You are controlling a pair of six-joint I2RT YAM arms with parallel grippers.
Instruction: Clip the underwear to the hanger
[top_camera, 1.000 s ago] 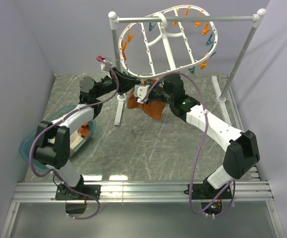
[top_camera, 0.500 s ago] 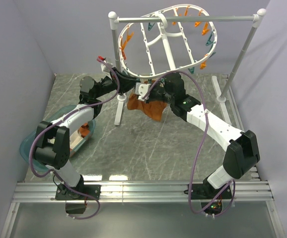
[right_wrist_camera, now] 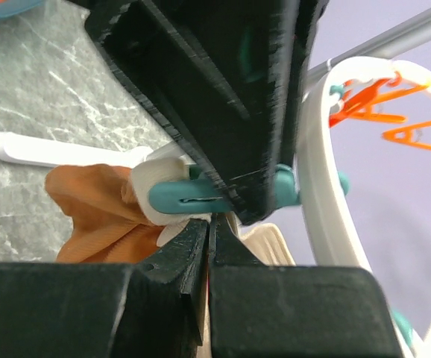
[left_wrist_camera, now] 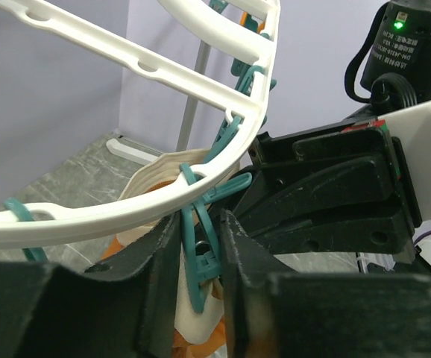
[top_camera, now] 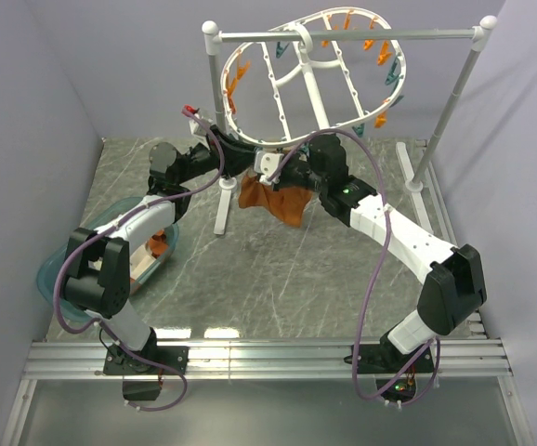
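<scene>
Where the white hanger dips its near rim low, the orange underwear hangs just under it, above the worktop, with its cream waistband at a teal clothespin. The right fingers are clenched on that waistband beside the pin. The left fingers closely straddle the clothespin; whether they squeeze it or merely flank it, I cannot tell.

Left tool, right tool nose to nose under hanger rim, underwear between; stand foot close left; table right free.
</scene>
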